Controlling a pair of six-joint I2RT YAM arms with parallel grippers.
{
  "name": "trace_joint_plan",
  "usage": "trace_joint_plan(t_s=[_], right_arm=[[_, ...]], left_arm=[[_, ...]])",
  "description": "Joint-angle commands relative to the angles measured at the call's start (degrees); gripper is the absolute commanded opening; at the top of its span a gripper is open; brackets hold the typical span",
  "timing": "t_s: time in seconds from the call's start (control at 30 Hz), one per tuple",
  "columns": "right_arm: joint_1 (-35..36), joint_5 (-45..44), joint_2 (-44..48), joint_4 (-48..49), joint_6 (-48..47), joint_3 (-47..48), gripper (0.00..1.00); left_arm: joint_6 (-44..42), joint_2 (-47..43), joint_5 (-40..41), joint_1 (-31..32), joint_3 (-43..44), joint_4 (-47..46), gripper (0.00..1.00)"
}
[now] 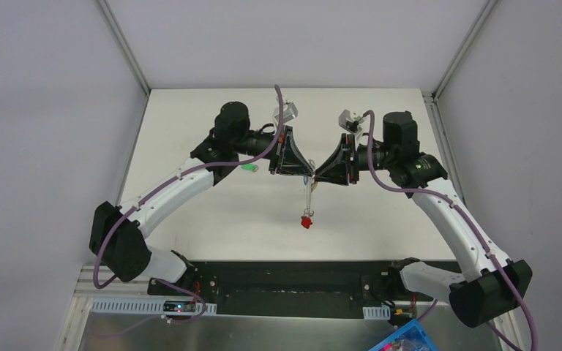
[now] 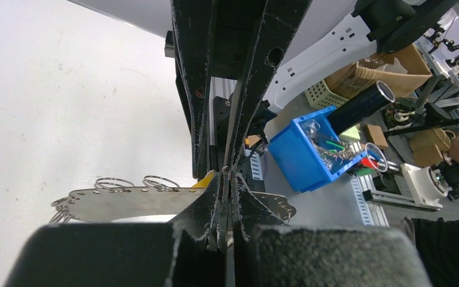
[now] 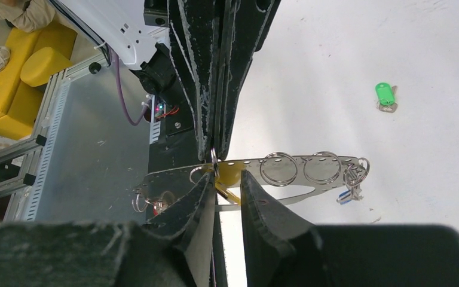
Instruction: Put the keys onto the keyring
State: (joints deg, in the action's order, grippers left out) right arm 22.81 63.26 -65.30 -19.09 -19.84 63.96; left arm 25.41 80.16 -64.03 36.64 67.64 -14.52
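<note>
Where the two arms meet above the table (image 1: 212, 219), the right gripper (image 3: 226, 179) stands narrowly parted with the yellow key (image 3: 231, 173) between its fingers; whether they truly pinch it cannot be told. Facing it, the left gripper (image 2: 228, 178) is closed tight on the keyring (image 3: 303, 170), a flat metal bar carrying several split rings, gripping its upper edge just beside the yellow key. The bar's long axis runs crosswise to the line between the grippers, so the key likely must be worked onto a ring at that edge. The red key (image 1: 306, 221) hangs at one end of the bar, the blue key (image 3: 343, 198) at the other. The green key (image 3: 384, 94) lies on the table, well apart from the bar, nearer the left arm.
</note>
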Motion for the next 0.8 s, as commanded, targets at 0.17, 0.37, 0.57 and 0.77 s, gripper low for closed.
trace_joint_plan(t_s=[0.17,0.37,0.57,0.77], right_arm=[[0.22,2.69,-0.08,4.03,2.04,-0.01,0.23],[0.33,3.97,-0.43,6.96,4.80,-1.56,0.15],[0.42,5.56,-0.88,9.84,7.39,-2.35,0.02],[0.51,1.50,-1.15,1.42,0.08,0.94,0.00]], left_arm=[[1.73,-0.36,-1.59,-0.34,0.48,-4.50,0.00],[1.75,-0.01,-1.20,-0.34,0.59,-4.64,0.00],[1.44,0.17,-0.84,-0.43,0.52,-4.70,0.00],[0.50,-0.36,-0.84,-1.35,0.15,-4.75,0.00]])
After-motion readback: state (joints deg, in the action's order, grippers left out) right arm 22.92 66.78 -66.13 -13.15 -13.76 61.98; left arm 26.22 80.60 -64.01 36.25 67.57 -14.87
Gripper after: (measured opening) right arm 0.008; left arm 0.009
